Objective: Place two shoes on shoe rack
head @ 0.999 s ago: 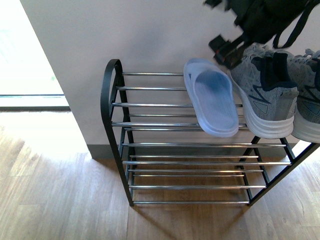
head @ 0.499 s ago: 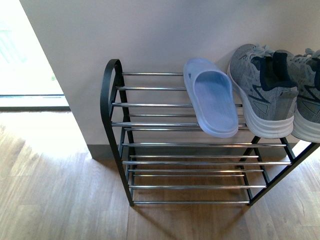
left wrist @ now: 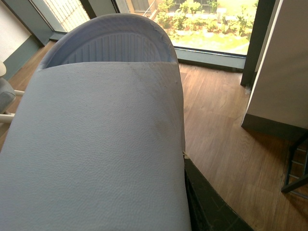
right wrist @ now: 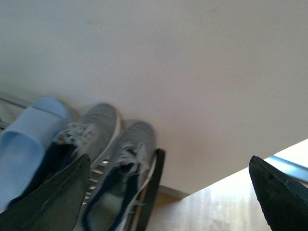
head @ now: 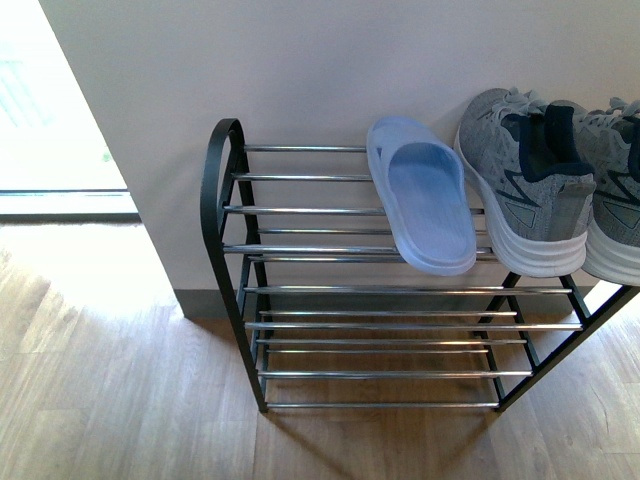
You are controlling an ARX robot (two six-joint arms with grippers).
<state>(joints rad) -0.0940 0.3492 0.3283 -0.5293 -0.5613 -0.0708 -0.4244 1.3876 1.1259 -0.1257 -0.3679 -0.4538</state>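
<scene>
Shoes first: one pale blue slide (head: pixel 425 205) lies sole-down across the top shelf of the shoe rack (head: pixel 222 200). Its toe is toward the wall (head: pixel 300 70) and its heel hangs slightly over the front rod. Just to its right sit two grey sneakers, the nearer one (head: pixel 525 190) just beside the slide and the other (head: pixel 615 210) cut off by the frame edge. Both have their toes to the wall and their white heels toward you. The lower shelves hold nothing, and the rack stands on the wood floor (head: pixel 120 390) against the wall.

Your left wrist view is almost filled by a second slide (left wrist: pixel 96 144), strap side up and raised well clear of the floor. The left end effector (left wrist: pixel 207 211) shows only one dark finger, pressed along the slide's edge, so it appears to be pinching that slide. Beyond it you can see a window (left wrist: pixel 207 24) with greenery outside.

Your right end effector (right wrist: pixel 168 161) is spread wide, its two dark fingers far apart with nothing between them. It looks at the rack from the side, where both sneakers and the slide on the shelf show against the wall.

Neither arm shows in the front view.
</scene>
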